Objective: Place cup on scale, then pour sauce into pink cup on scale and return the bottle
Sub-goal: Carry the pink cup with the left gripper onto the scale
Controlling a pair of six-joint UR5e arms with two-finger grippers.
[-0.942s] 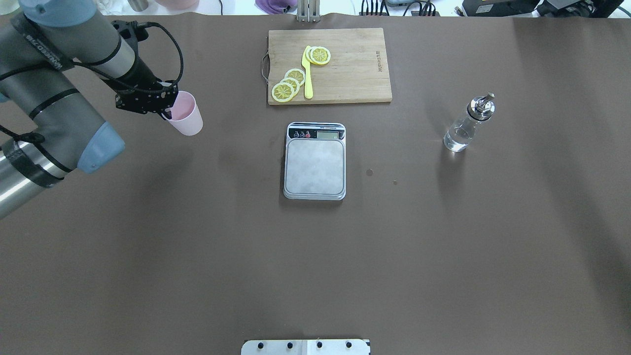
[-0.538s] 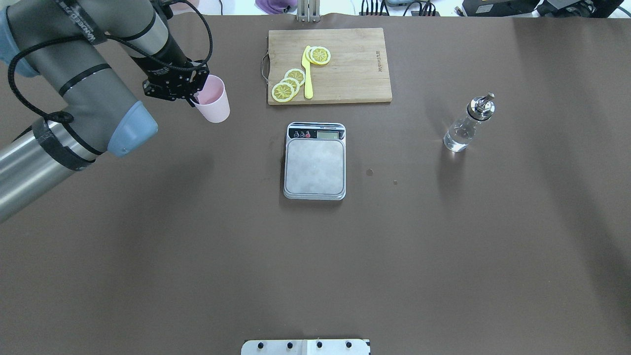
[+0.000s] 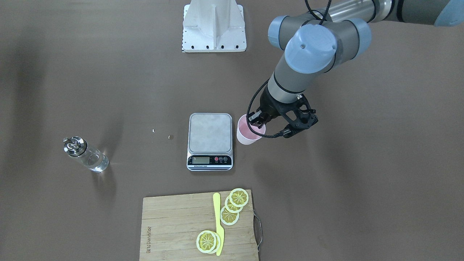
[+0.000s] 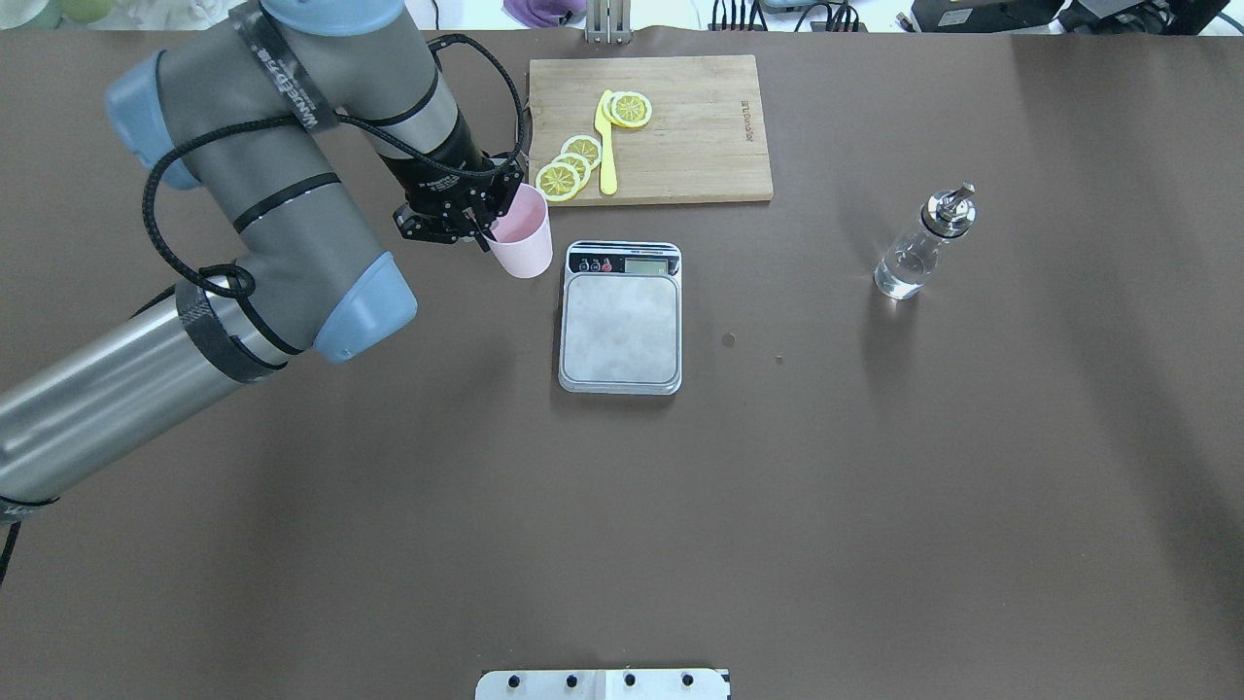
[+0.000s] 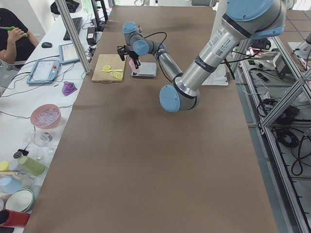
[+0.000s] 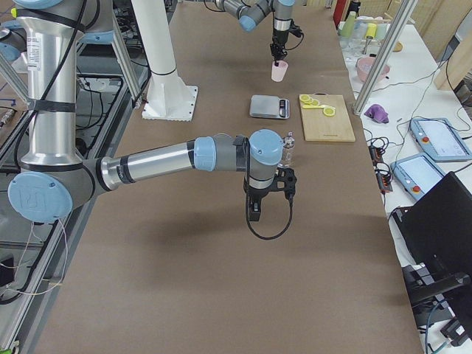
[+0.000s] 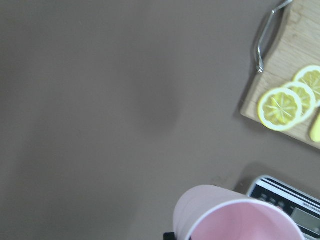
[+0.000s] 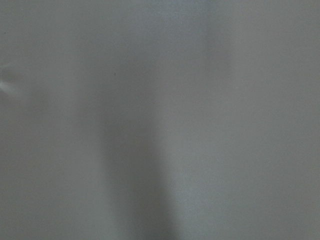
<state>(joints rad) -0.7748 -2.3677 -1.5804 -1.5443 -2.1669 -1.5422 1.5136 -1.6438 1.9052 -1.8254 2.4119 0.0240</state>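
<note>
Cup [image 4: 525,245] pinched in left gripper [image 4: 484,235], just beside scale [image 4: 620,329]

left claw [image 4: 484,231] + cup [image 4: 523,241] | moved right | now just beside scale [image 4: 620,326]

one cup [image 4: 523,245], one scale [image 4: 620,326], one bottle [image 4: 912,258], one cutting board [image 4: 700,126], one yellow knife [image 4: 607,160], five lemon slices [image 4: 559,181].

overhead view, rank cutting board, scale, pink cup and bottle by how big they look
1. cutting board
2. scale
3. cup and bottle look about alike; the cup, held aloft, may sit nearer the camera, so unranked.
</note>
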